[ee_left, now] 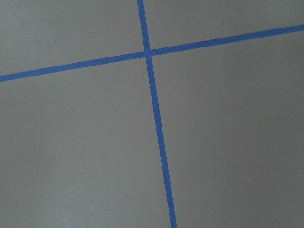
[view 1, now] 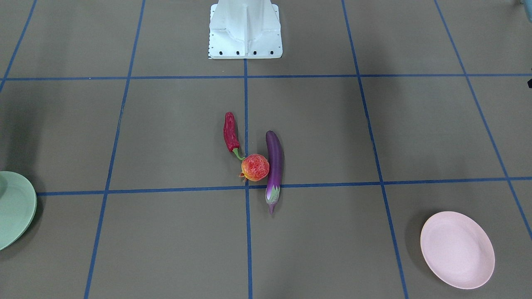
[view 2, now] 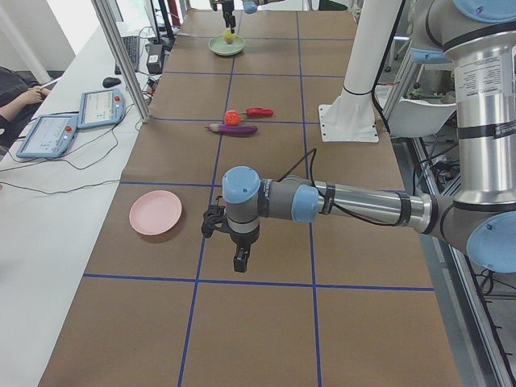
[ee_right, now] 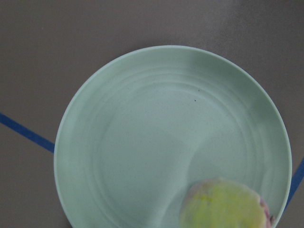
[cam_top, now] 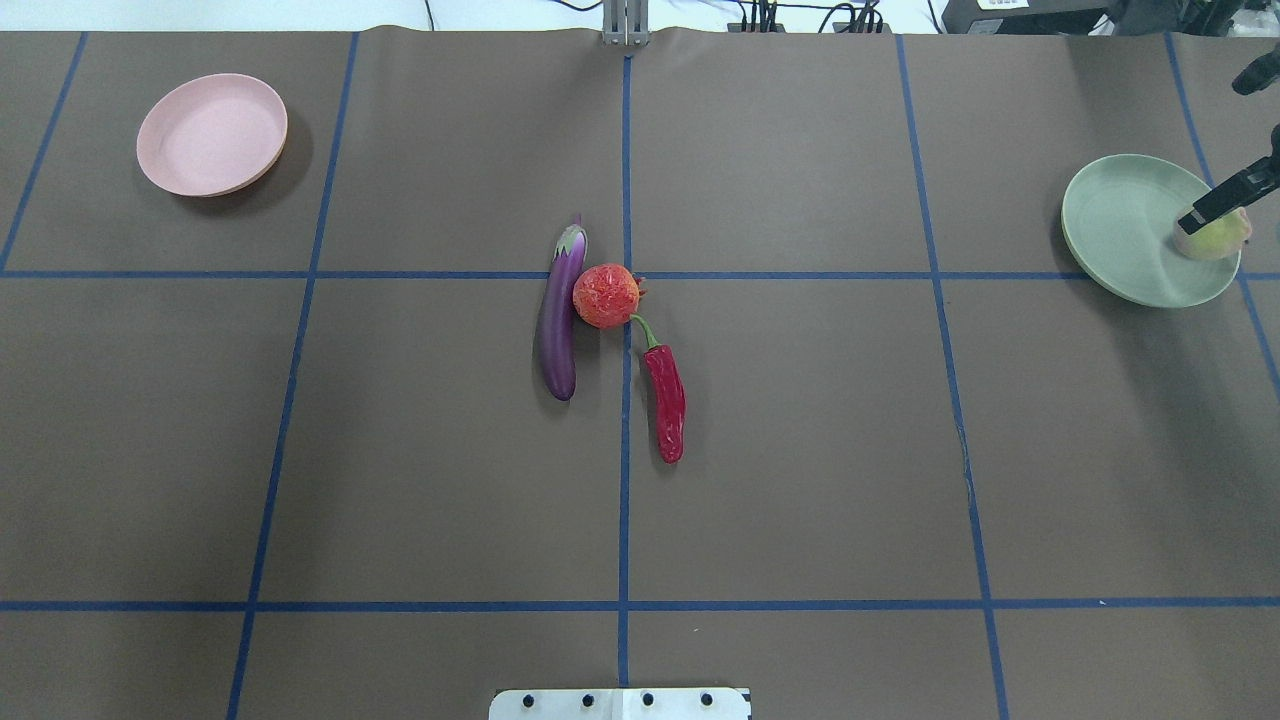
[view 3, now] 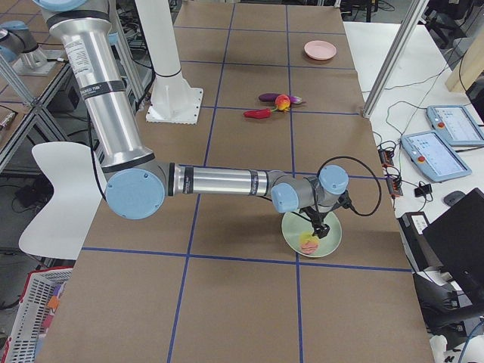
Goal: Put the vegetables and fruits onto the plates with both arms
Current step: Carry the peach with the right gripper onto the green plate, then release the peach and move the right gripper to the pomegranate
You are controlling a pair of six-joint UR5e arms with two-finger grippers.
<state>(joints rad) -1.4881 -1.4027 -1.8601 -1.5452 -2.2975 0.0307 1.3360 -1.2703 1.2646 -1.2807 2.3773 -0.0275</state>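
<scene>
The purple eggplant (cam_top: 558, 330), the red-orange pomegranate (cam_top: 605, 296) and the dark-red chili (cam_top: 668, 400) lie close together at the table's middle, the pomegranate touching the eggplant. The peach (ee_right: 223, 204) sits in the mint green plate (cam_top: 1120, 230) near its rim. My right gripper (view 3: 318, 229) hangs right over the peach. One black finger (cam_top: 1215, 203) shows beside it, and the grip is open. The pink plate (cam_top: 212, 133) is empty. My left gripper (view 2: 240, 260) hovers over bare table near the pink plate (view 2: 156, 212); it is open.
The white pedestal base (view 1: 245, 29) stands at the robot's edge of the table. Blue tape lines cross the brown mat. Tablets (view 2: 48, 133) and cables lie on a side bench beyond the table's far edge.
</scene>
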